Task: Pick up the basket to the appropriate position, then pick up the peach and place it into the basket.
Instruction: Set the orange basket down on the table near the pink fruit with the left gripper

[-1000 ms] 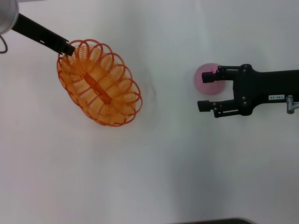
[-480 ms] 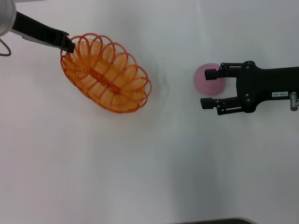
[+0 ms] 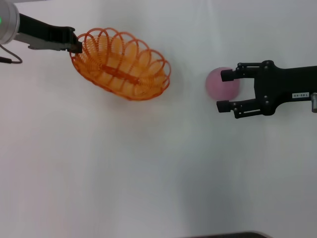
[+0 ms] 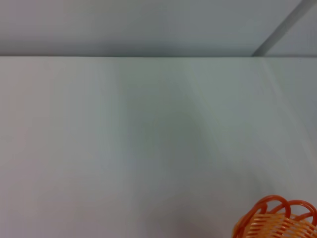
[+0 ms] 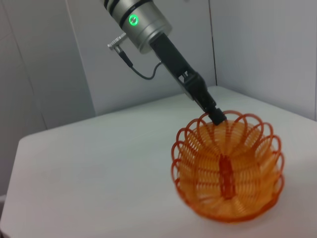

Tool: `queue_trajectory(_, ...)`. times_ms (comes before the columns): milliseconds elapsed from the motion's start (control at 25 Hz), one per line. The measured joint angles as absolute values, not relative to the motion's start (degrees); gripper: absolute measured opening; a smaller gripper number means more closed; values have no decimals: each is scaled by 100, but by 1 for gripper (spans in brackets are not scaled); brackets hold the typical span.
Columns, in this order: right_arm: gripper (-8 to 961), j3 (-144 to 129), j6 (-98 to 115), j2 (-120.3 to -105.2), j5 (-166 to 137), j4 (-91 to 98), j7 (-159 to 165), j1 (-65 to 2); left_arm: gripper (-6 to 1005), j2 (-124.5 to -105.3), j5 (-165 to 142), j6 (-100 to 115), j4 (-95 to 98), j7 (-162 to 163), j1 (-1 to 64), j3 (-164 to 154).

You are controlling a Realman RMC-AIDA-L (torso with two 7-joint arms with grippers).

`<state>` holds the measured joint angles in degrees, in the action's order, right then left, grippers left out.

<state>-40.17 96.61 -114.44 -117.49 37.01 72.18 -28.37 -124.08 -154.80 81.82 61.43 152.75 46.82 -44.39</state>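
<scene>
The orange wire basket (image 3: 121, 64) sits at the far left of the white table, its long side turned across the view. My left gripper (image 3: 77, 47) is shut on the basket's left rim. The right wrist view shows the same grip, with the left gripper (image 5: 216, 117) on the far rim of the basket (image 5: 228, 173). A bit of the basket's rim (image 4: 277, 220) shows in the left wrist view. The pale pink peach (image 3: 217, 84) lies at the right. My right gripper (image 3: 224, 91) is open, one finger over the peach's far side, the other just past its near side.
The white table (image 3: 148, 173) spreads wide between the basket and the peach and toward the near edge. Grey walls (image 5: 49, 59) stand behind the table's far corner in the right wrist view.
The left gripper has swung the basket to the right and farther back, turning its long side across the view. The right gripper has shifted slightly toward the far side and to the right.
</scene>
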Motion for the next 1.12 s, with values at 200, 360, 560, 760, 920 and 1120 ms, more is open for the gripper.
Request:
queue_trajectory(200,851,-4010,9601,-11408,-11819,3700,7176,-2862,44,-12421,-14957,8038,6145,15412,4368,-4477)
queue_trajectory(360,851,-4007,9586,-11377,-11821,3700,7163,-2870,45,-12451,-14787,7800,6131,15571,4118,-4516)
queue_trajectory(560,851,-3995,9582,-11353,-11822,3699,7178,-2872,45,-12454,-14378,7425,6096,15795,3772,-4808)
queue_trajectory(760,851,-3963,9613,-11306,-11822,3700,7177,-2861,45,-12454,-14193,7234,6269,16096,3501,-5101)
queue_trajectory(920,852,-3960,9626,-11289,-11820,3700,7164,-2841,46,-12465,-13929,7055,6348,16256,3328,-5283)
queue_trajectory(1120,850,-3955,9584,-11283,-11819,3700,7102,-2826,46,-12464,-13586,6861,6338,16391,3177,-5548)
